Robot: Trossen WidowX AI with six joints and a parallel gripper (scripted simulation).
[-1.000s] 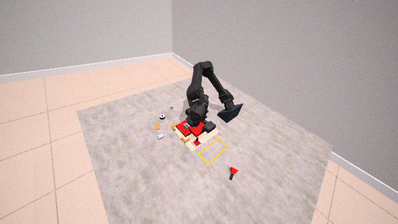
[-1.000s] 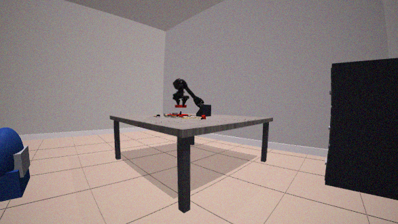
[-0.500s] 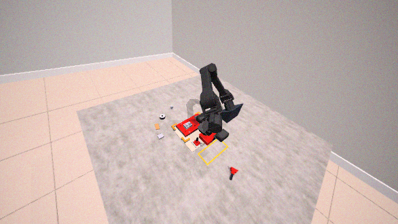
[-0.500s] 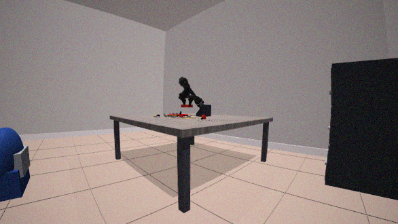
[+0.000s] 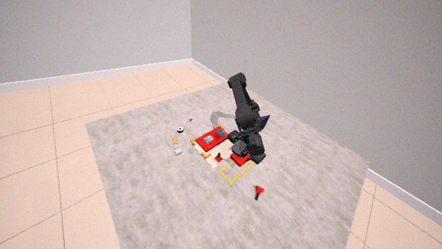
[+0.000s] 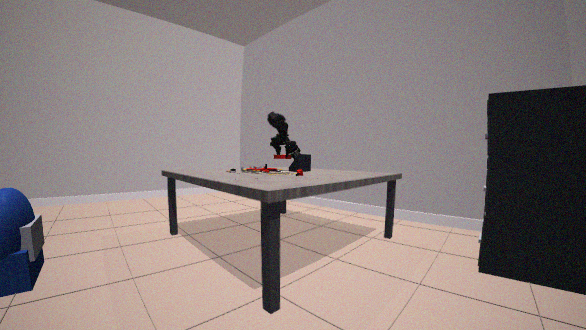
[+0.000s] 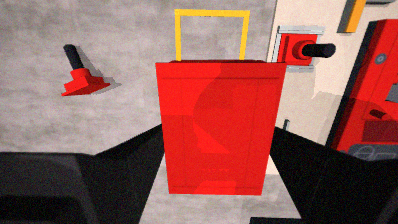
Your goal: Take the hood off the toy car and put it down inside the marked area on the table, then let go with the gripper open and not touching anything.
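Observation:
The red hood (image 5: 240,159) (image 6: 282,157) (image 7: 220,105) is a flat rectangular piece, held roughly level and well above the table. My gripper (image 5: 239,153) (image 6: 282,154) (image 7: 215,129) is shut on it, one finger at each long side. The marked area, a yellow outline (image 5: 225,177) (image 7: 212,13), lies on the table; in the wrist view its far end shows beyond the hood, which hides the rest. In the top view the hood covers part of its far side. The toy car (image 5: 216,140) (image 7: 369,90) is red, with its engine block uncovered.
The car stands on a cream board (image 7: 310,82) with orange corner brackets (image 5: 206,155) (image 7: 352,15). A red part with a black knob (image 5: 219,158) (image 7: 300,48) stands on that board. A red piece with a black handle (image 5: 259,189) (image 7: 85,82) lies beyond the outline. Several small parts lie left of the car.

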